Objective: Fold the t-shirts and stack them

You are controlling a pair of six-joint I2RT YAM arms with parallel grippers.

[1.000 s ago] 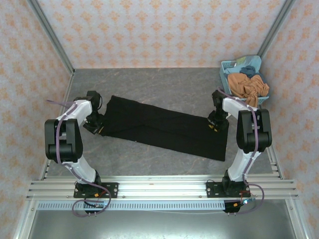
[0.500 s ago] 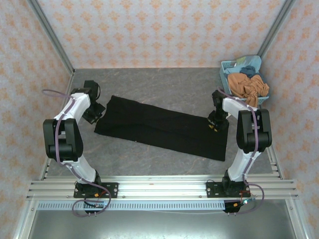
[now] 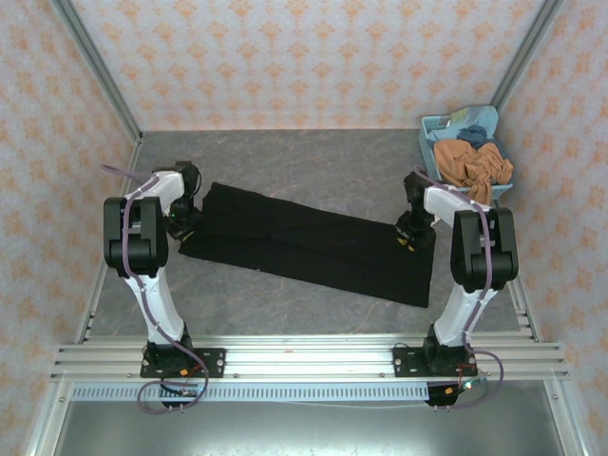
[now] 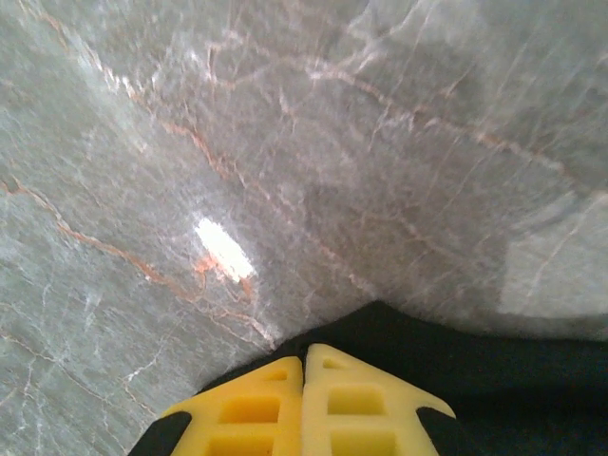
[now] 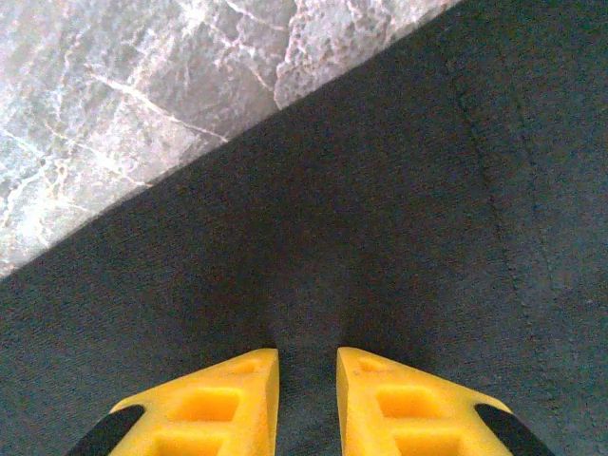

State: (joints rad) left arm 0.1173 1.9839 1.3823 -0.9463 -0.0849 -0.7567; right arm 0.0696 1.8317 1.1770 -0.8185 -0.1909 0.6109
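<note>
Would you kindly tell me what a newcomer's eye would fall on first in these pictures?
The eye goes first to the black t-shirt, folded into a long strip and lying slantwise across the middle of the grey marbled table. The left gripper sits at its left end and the right gripper on its right end. At the far right corner, a pale blue basket holds crumpled orange-brown cloth.

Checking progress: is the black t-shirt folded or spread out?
Folded lengthwise: the black t-shirt lies as a narrow band, no sleeves showing.
</note>
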